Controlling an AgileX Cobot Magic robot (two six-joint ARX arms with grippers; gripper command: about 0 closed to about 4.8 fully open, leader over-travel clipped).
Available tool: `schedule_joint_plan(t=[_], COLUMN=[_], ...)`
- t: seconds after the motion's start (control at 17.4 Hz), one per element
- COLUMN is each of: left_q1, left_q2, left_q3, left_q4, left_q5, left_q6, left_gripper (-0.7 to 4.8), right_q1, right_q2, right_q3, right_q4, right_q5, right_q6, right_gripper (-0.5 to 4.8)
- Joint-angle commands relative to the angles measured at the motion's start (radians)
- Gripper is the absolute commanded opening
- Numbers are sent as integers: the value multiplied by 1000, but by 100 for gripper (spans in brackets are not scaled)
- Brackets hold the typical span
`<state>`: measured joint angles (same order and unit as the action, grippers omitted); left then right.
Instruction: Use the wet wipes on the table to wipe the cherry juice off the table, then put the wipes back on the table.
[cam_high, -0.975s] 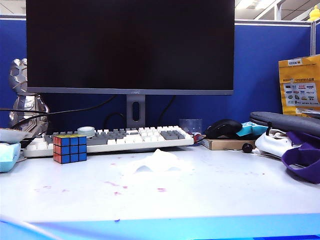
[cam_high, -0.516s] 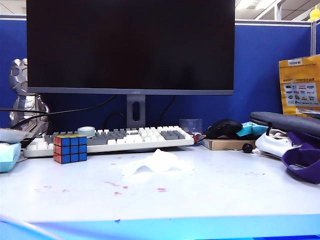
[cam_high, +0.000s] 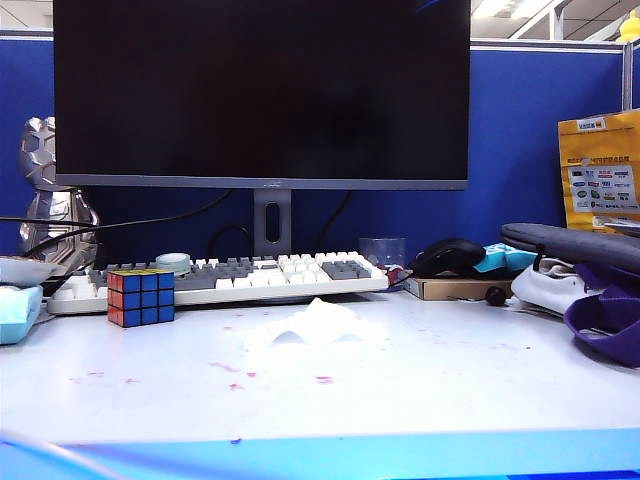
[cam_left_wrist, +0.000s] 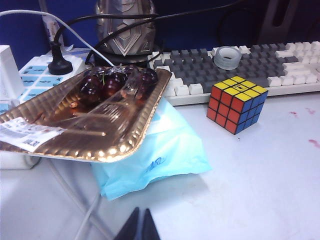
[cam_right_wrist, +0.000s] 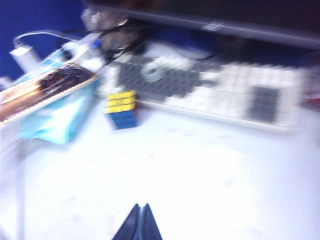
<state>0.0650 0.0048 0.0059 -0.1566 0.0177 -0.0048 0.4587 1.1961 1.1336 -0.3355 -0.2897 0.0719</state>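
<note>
Wipe (cam_high: 308, 325) sits crumpled on the table (cam_high: 450, 390), just in front of the keyboard (cam_high: 225, 280), with a cube (cam_high: 140, 296) off to its left. Juice (cam_high: 323, 379) spots dot the surface nearer the front edge, a few more toward the left. Nothing wiped yet, by the look of it.

Risks from here: the sheet is thin and limp, so a pinch could catch only a fold and drag it, or smear juice wider instead of lifting it. A low sweep could also clip the cube or the keyboard.

Right gripper (cam_right_wrist: 140, 222) shows in its blurred wrist view, fingers together, holding nothing, over the table and looking toward the cube and keyboard. Left gripper (cam_left_wrist: 139, 226) hangs by the blue pack (cam_left_wrist: 160, 150) and the gold tray (cam_left_wrist: 85, 117) of cherries, fingers also together and empty. Neither arm appears in the exterior view.
</note>
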Motion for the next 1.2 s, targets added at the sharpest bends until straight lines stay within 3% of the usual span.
schedule_joint_plan(t=[0.06,0.29,0.34,0.4,0.46,0.8,0.92,1.09,1.2], left_q1=[0,0,1,1,1,1,1,1,1], left_q2=[-3,-3,-3,-3,-3,-3,-3,-3,-3], left_q3=[-1,-1,-1,-1,-1,-1,-1,-1,-1], left_q4=[-10,-10,-10,-10,-10,-10,-10,-10,-10], left_q5=[5,5,5,5,5,5,5,5,5], left_q6=[-4,-3,-3,-3,-3,-4,-4,-3,-4], left_gripper=[-2,-2,-2,-2,-2,-2,-2,-2,-2], right_q1=[18,24,26,26,26,55,63,76,80], right_q2=[199,496,546,575,617,760,789,822,848], right_q3=[113,293,323,336,357,421,421,422,429], right_q4=[11,-73,-93,-102,-122,-195,-194,-201,-196], right_q5=[-42,-15,3,7,-2,51,55,109,116], right_q6=[9,-3,-21,-24,-24,-103,-103,-103,-105], right_gripper=[-1,0,28,107,264,268,285,351,356])
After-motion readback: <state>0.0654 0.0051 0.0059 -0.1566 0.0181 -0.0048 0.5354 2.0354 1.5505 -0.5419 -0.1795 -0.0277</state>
